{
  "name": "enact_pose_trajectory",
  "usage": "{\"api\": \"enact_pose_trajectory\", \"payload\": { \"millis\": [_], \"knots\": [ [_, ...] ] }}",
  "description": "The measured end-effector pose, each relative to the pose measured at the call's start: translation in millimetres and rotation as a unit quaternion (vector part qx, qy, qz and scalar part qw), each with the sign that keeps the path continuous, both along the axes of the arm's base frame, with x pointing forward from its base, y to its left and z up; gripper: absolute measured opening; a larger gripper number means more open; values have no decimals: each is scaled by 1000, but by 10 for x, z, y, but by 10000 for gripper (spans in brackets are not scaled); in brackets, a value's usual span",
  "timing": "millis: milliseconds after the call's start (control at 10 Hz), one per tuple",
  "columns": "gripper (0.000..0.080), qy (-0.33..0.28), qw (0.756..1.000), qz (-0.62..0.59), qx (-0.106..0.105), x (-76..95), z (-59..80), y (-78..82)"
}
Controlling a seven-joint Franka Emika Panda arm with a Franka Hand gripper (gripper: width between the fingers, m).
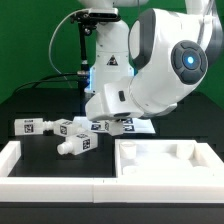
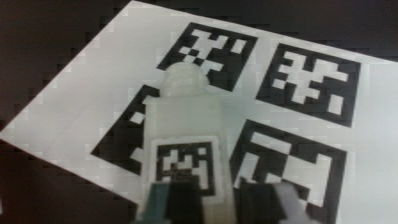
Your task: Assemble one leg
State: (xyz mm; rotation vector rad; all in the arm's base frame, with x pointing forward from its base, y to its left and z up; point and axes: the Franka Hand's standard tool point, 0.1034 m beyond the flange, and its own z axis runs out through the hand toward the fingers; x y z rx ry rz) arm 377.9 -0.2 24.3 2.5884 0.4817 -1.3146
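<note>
In the wrist view my gripper (image 2: 222, 205) is closing on the leg (image 2: 185, 130), a white oblong block with a black-and-white tag on its side. The leg points away from the fingers (image 2: 267, 200) and lies on the marker board (image 2: 107, 75). In the exterior view the gripper (image 1: 103, 122) is low over the table's middle, mostly hidden by the arm, with the leg (image 1: 100, 126) just showing. Three look-alike legs lie loose on the black table: one at the exterior view's left (image 1: 28, 124), one beside it (image 1: 68, 127), one nearer the front (image 1: 75, 146).
The marker board (image 1: 138, 127) lies under the arm. A large flat white slab with recesses (image 1: 165, 160) sits at the front right of the exterior view. A white L-shaped wall (image 1: 25, 162) runs along the front left. A camera stand (image 1: 82, 60) stands behind.
</note>
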Motion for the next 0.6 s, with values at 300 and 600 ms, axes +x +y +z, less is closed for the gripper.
{"api": "enact_pose_trajectory", "payload": {
  "millis": [300,600],
  "knots": [
    [4,-28,999,-18,-5,257,250,122],
    [1,-55,998,-30,-7,248,225,83]
  ]
}}
